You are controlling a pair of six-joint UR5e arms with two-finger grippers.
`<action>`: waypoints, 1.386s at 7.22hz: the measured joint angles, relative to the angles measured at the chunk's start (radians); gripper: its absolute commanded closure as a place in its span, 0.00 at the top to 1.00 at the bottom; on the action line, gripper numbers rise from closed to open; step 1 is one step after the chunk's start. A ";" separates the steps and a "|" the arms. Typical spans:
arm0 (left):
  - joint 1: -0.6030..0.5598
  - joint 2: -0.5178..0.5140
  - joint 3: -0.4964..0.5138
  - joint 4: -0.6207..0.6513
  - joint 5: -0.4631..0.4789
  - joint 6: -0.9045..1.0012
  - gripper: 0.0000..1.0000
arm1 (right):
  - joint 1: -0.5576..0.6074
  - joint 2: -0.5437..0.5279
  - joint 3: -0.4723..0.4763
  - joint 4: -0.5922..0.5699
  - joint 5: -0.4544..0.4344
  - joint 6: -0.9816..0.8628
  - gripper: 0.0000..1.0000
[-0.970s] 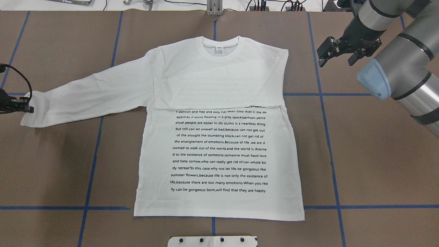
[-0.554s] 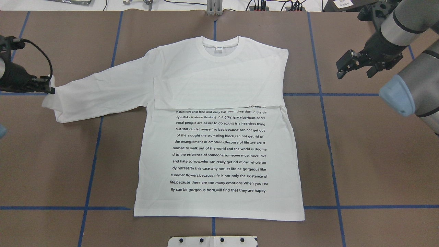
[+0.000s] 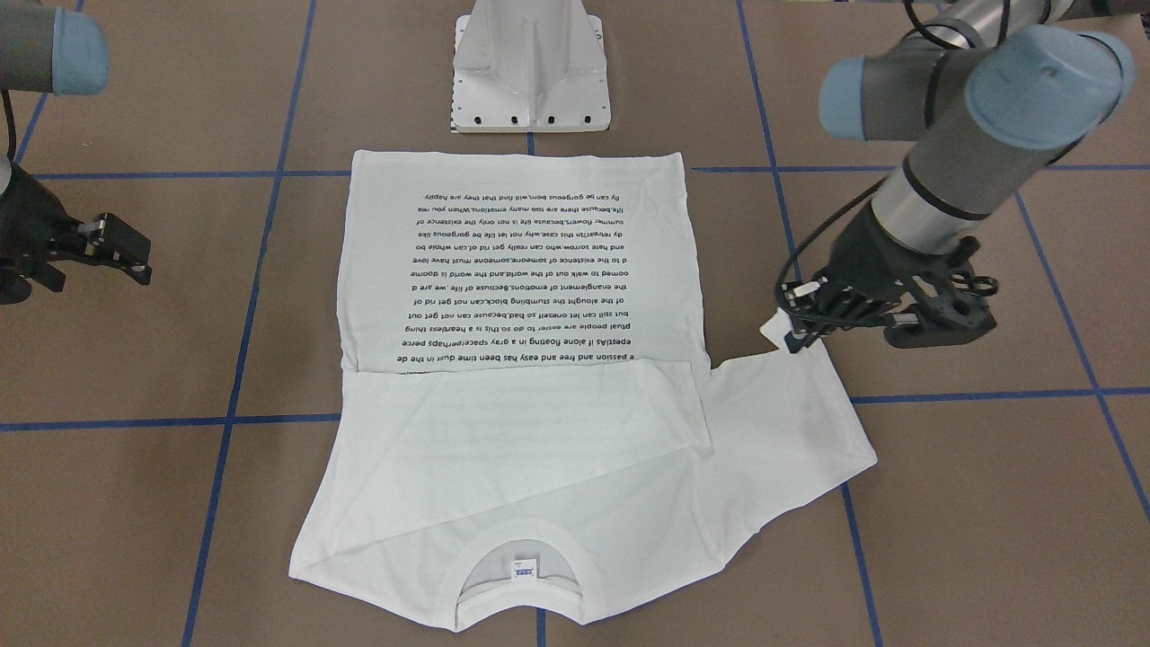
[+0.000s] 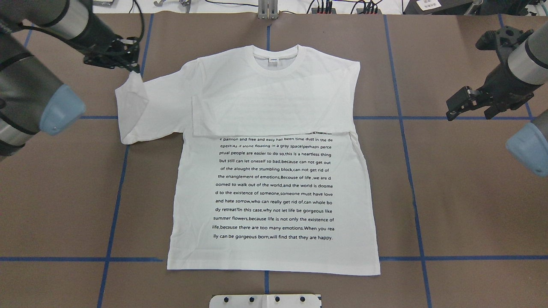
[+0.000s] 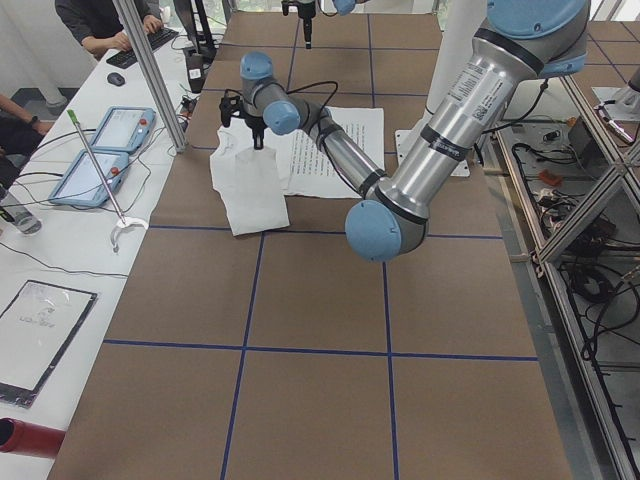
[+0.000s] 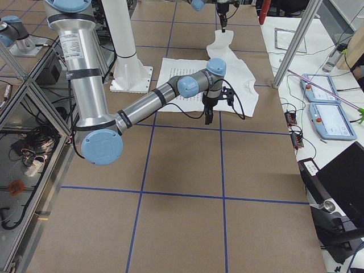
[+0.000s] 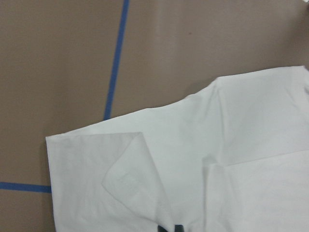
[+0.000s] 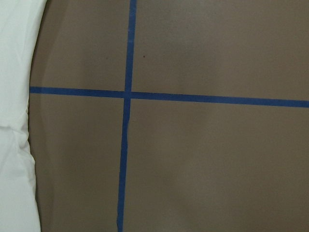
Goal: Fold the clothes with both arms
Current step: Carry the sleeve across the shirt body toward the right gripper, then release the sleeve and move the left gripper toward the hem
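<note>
Folding the left sleeve inward, by the look of it. Shirt [image 4: 274, 252] flat on table [image 4: 449, 205], print [image 4: 274, 188] up, hem [image 4: 274, 268] nearest the base [image 4: 265, 300], collar [image 4: 274, 53] far, laid square for one arm per side. Right sleeve [image 4: 274, 113] down across the chest, covering the top print line; looks done on that side. Right gripper [image 4: 469, 111] off the shirt's right edge, jaws apart, nothing held, clear of cloth and out of the fold's path, likely on purpose. Left sleeve [image 4: 141, 111] doubled back on itself, crease at the left. Left gripper [image 4: 130, 67] clamped on cuff [image 4: 133, 77] at far left, raised off the table to let fabric drape rather than drag. Likely next: carry cuff right, over the chest, lay it on the other sleeve. Risk: thin cotton slipping out or bunching at the shoulder.
</note>
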 measured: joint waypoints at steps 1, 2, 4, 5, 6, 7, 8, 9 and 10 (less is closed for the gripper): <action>0.037 -0.102 0.009 0.008 -0.006 -0.085 0.00 | 0.000 -0.029 0.002 0.037 0.001 0.004 1.00; 0.068 -0.192 0.020 0.011 -0.010 -0.162 0.00 | 0.000 -0.043 0.000 0.061 0.002 0.008 1.00; 0.108 -0.307 0.051 0.012 -0.033 -0.264 0.00 | 0.000 -0.049 -0.006 0.076 0.002 0.011 1.00; 0.124 -0.323 0.067 0.010 -0.030 -0.281 0.00 | 0.000 -0.049 -0.008 0.077 0.001 0.012 1.00; 0.142 -0.326 0.088 0.006 -0.014 -0.287 0.00 | 0.000 -0.048 -0.009 0.078 0.001 0.013 1.00; 0.165 -0.329 0.120 -0.014 0.011 -0.298 0.00 | 0.000 -0.047 -0.011 0.078 0.000 0.013 1.00; 0.194 -0.339 0.182 -0.079 0.044 -0.329 0.00 | -0.001 -0.046 -0.014 0.077 0.000 0.013 1.00; 0.239 -0.364 0.269 -0.158 0.093 -0.364 0.00 | 0.000 -0.046 -0.019 0.077 0.000 0.013 1.00; 0.307 -0.406 0.359 -0.201 0.158 -0.382 0.00 | 0.000 -0.044 -0.026 0.076 0.000 0.013 1.00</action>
